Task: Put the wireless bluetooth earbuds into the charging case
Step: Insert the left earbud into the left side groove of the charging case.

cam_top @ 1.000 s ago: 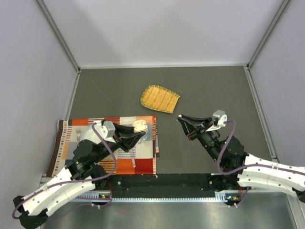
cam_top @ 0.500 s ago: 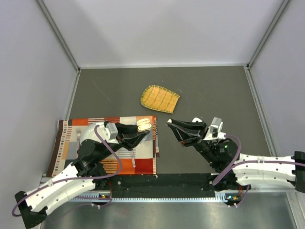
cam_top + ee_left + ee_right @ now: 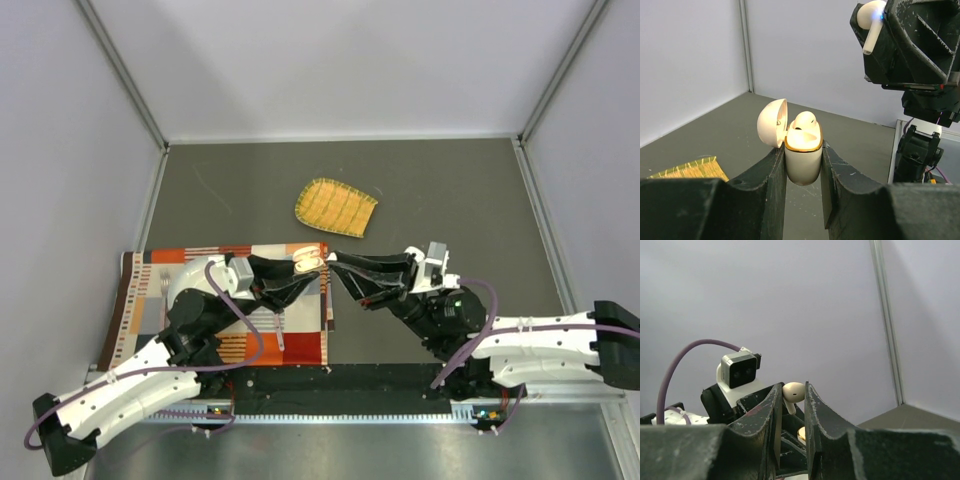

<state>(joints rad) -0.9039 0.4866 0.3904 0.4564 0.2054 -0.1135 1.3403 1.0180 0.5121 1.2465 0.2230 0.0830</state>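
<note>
Above the patterned cloth [image 3: 225, 320], the charging case [image 3: 803, 155] stands upright with its lid swung open and one earbud [image 3: 804, 121] seated inside, clamped between the left gripper [image 3: 803, 172] jaws. Just beside it, the right gripper [image 3: 792, 400] jaws pinch a second earbud [image 3: 792, 394]. A woven yellow mat [image 3: 335, 207] lies farther back on the tabletop [image 3: 450, 190].

left end effector [image 3: 803, 165] clamped – raised; right end effector [image 3: 792, 395] clamped – facing it
</note>
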